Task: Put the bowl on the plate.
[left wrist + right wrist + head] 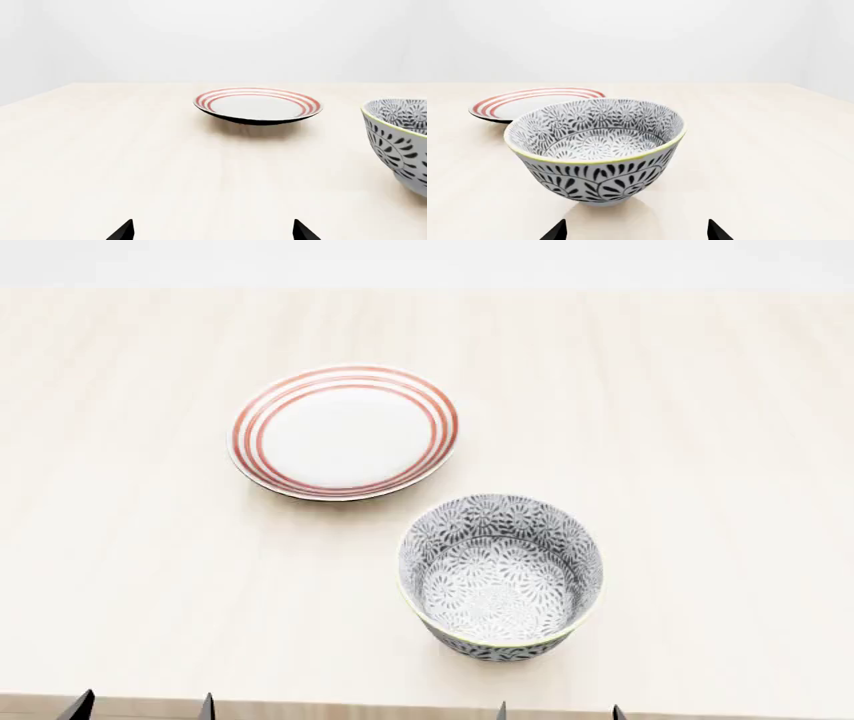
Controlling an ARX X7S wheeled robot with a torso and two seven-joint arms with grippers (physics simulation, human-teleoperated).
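The bowl stands upright on the pale wooden table, white with a dense dark grey floral pattern and a thin yellow rim; the right wrist view shows it close up. The plate, white with three red rings, lies behind and to the left of the bowl, a small gap apart. My right gripper is open just in front of the bowl, holding nothing. My left gripper is open, facing the plate from a distance. Only the black fingertips of both show at the table's near edge.
The table's near edge runs along the bottom of the head view. A plain white wall rises behind the table's far edge. Bare tabletop lies to the right of the bowl and plate.
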